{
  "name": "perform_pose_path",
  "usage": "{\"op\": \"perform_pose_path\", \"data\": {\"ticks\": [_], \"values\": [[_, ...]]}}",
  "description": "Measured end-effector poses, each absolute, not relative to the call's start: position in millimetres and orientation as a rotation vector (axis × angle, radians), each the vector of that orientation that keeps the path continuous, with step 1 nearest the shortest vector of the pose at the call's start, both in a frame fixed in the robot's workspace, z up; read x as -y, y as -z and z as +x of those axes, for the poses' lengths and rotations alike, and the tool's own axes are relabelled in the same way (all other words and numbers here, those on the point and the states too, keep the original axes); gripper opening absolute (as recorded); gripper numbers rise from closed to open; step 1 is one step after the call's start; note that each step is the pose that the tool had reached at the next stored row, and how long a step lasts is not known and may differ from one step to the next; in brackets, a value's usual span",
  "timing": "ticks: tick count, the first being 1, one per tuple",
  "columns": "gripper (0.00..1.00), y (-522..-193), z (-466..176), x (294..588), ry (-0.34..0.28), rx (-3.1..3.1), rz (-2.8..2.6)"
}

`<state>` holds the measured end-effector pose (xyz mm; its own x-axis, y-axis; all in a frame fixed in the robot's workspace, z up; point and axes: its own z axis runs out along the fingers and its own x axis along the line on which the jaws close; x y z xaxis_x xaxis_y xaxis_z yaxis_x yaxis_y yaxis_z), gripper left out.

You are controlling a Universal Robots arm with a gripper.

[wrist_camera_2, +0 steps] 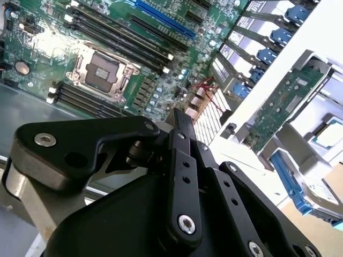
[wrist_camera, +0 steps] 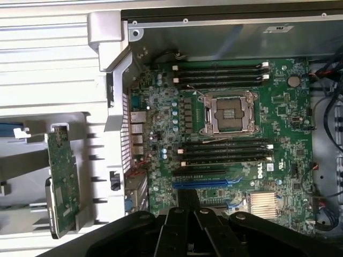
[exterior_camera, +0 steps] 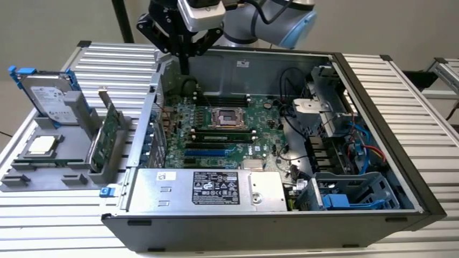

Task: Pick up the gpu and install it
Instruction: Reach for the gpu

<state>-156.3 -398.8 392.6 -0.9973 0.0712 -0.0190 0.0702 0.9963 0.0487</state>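
The gpu (exterior_camera: 107,134), a thin green circuit card with a silver bracket, stands on edge in a grey holder (exterior_camera: 43,180) outside the open computer case, on the exterior view's left. It also appears in both wrist views (wrist_camera_2: 278,107) (wrist_camera: 61,176). My gripper (exterior_camera: 185,70) hangs above the case's back corner, on the exterior view's left, well apart from the card. Its black fingers (wrist_camera_2: 178,120) are shut together with nothing between them. In the first wrist view the gripper (wrist_camera: 187,195) sits over the motherboard (wrist_camera: 225,139) near the blue slot (wrist_camera: 206,184).
The holder also carries a silver hard drive with a blue frame (exterior_camera: 54,99) and a square CPU chip (exterior_camera: 42,145). Inside the case are the motherboard (exterior_camera: 222,129), a power supply (exterior_camera: 208,188) and cabled drive bays (exterior_camera: 337,156). The case wall (exterior_camera: 147,121) stands between card and board.
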Motion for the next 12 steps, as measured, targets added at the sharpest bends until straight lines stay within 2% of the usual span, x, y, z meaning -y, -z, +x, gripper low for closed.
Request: {"op": "perform_pose_path", "data": {"ticks": [12], "values": [[0.0, -392.6, -165.2, 398.8, -0.075, -3.118, 0.11]]}}
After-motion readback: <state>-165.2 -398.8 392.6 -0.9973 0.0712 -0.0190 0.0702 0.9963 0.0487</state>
